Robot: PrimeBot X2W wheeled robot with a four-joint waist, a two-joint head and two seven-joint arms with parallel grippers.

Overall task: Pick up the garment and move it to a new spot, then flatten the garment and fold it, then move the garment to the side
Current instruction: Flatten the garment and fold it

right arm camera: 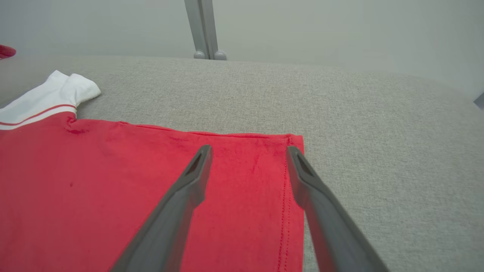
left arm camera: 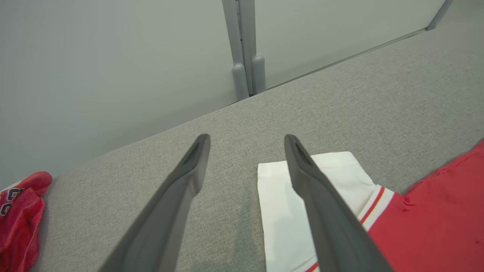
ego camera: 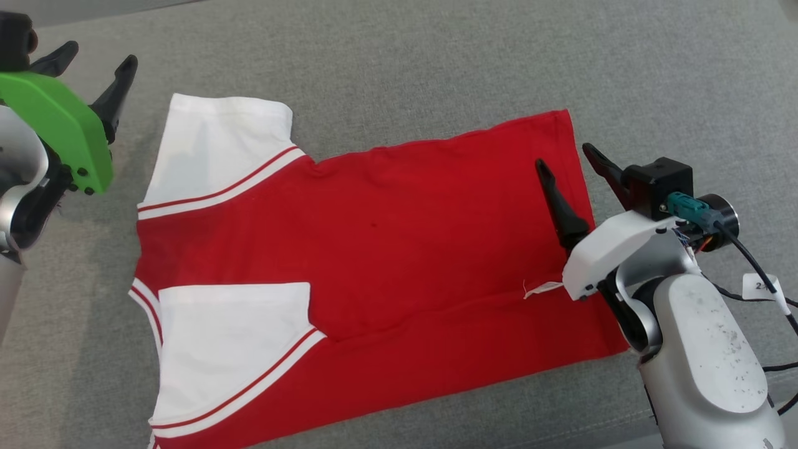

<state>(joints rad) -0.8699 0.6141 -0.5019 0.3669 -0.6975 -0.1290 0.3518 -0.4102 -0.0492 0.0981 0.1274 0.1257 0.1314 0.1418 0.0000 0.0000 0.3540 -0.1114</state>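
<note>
Spread flat on the grey fabric surface [ego camera: 436, 56], a red garment [ego camera: 386, 249] with white sleeves, filling the middle of the head view, sleeves toward 9 o'clock, hem [ego camera: 576, 187] toward 3 o'clock. Upper white sleeve [ego camera: 218, 149] at 10 o'clock on bare fabric, lower white sleeve [ego camera: 230, 349] at 7 o'clock lying over the red body. Small white tag [ego camera: 542, 289] poking out near the hem at 4 o'clock. Left pincer [ego camera: 100, 55] released, fingers [left arm camera: 181, 196] spread wide, grasping nothing, at 10 o'clock just beside the upper white sleeve's edge; in its wrist view, one finger over bare fabric, the other across the sleeve. Right pincer [ego camera: 562, 156] likewise released and empty, at 3 o'clock over the hem, one finger above red cloth, the other along the hem's edge. Crumpled red cloth [left arm camera: 19, 211] at 8 o'clock in the left wrist view, well apart from the garment. Grey posts [left arm camera: 247, 75] against the pale wall [left arm camera: 94, 75] at 12 o'clock.
</note>
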